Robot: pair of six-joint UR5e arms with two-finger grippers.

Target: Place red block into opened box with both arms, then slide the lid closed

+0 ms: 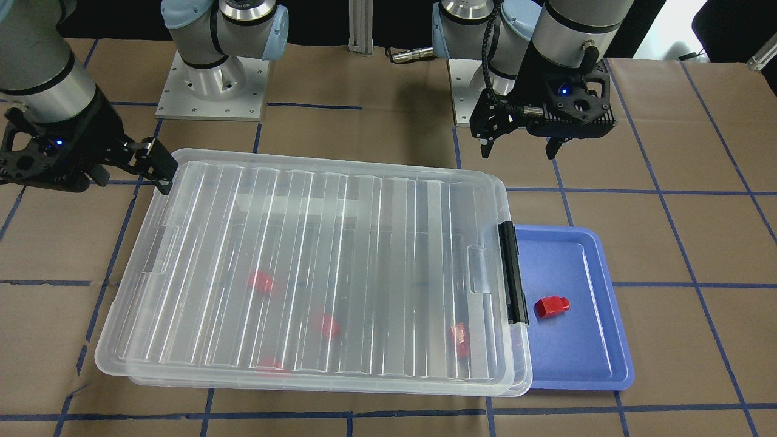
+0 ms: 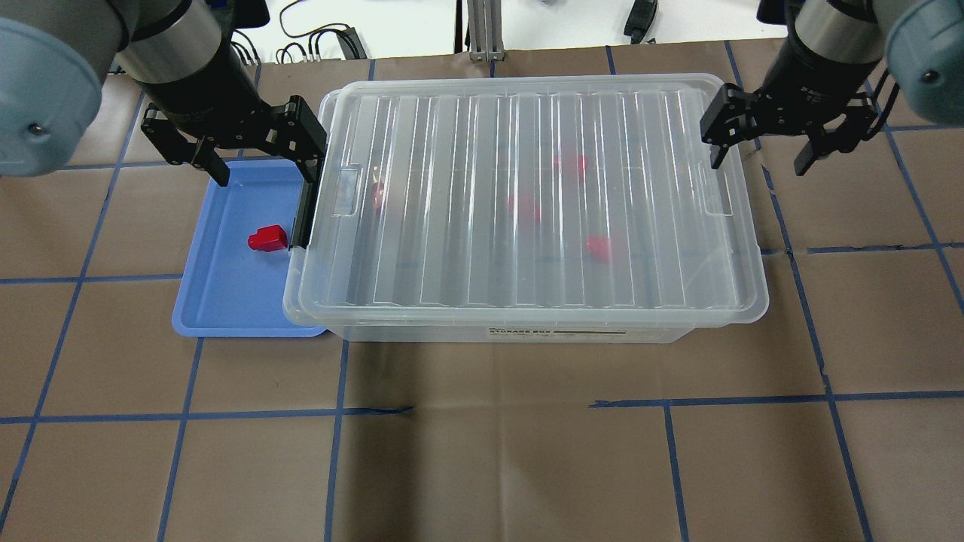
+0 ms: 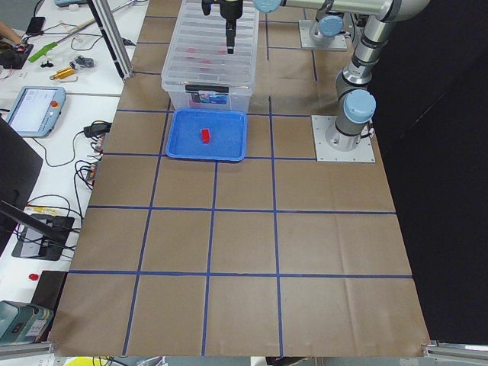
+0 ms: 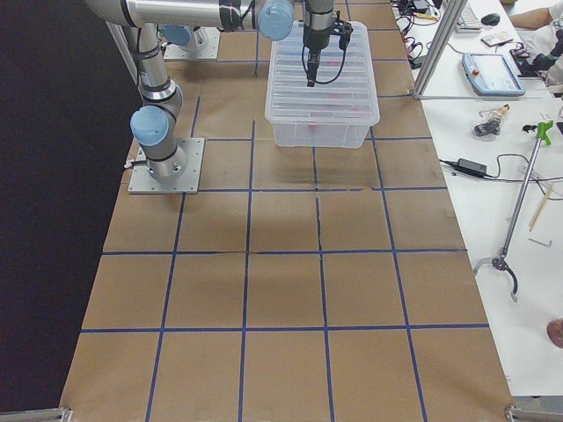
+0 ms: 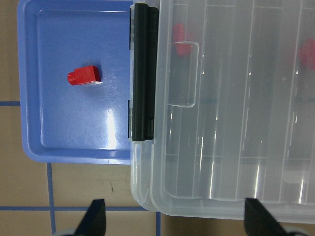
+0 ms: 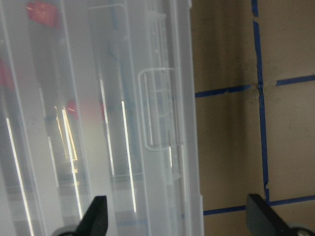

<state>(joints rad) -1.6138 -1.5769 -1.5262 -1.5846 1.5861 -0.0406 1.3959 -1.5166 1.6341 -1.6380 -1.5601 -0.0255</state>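
The clear ribbed lid lies over the box and covers nearly all of it. The box's black latch bar shows at its left end. Several red blocks appear blurred through the lid. One more red block lies on the blue tray, also seen from the left wrist as a red block. My left gripper hangs open over the tray's far edge and the latch end. My right gripper is open, straddling the lid's far right corner.
The blue tray sits tucked partly under the box's latch end. Both arm bases stand on plates behind the box. Side benches with cables and devices flank the table ends. Brown paper with blue tape lines covers the table.
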